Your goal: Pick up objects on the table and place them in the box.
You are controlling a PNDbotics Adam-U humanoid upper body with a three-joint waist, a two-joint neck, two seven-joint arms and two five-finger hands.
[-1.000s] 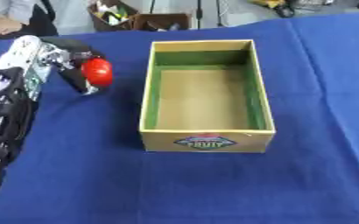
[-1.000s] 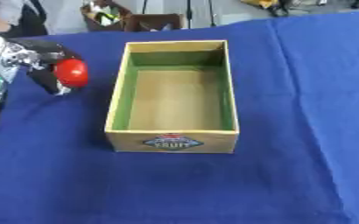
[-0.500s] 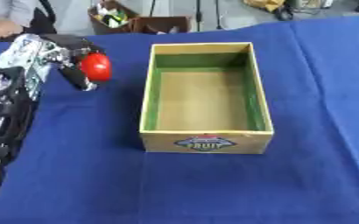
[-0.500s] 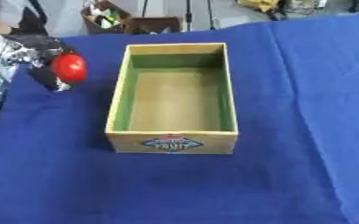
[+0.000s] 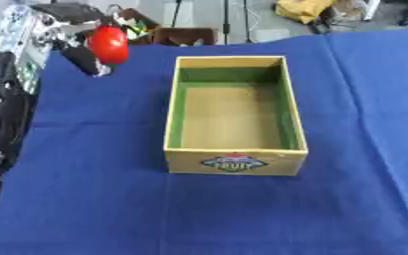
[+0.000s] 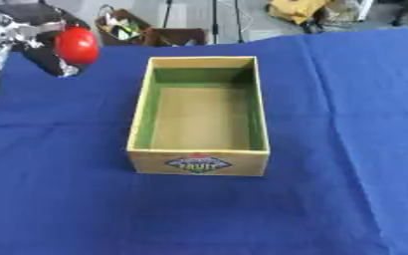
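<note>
Mid-counter [image 5: 85, 209] on the blue cloth stands the open cardboard box [image 5: 235, 162], label toward the near edge. Toward the far left corner, the left hand [image 5: 68, 35] curls its fingers [image 5: 87, 60] round a red object [image 5: 109, 44], raised left of the box.

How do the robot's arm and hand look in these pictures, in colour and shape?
Only the left arm shows, along the left edge: a bulky black body with glossy silver reflections. Its left hand mixes shiny silver metal parts with black fingers. Green patches can be made out on the silver wrist parts. The right arm is out of view.
</note>
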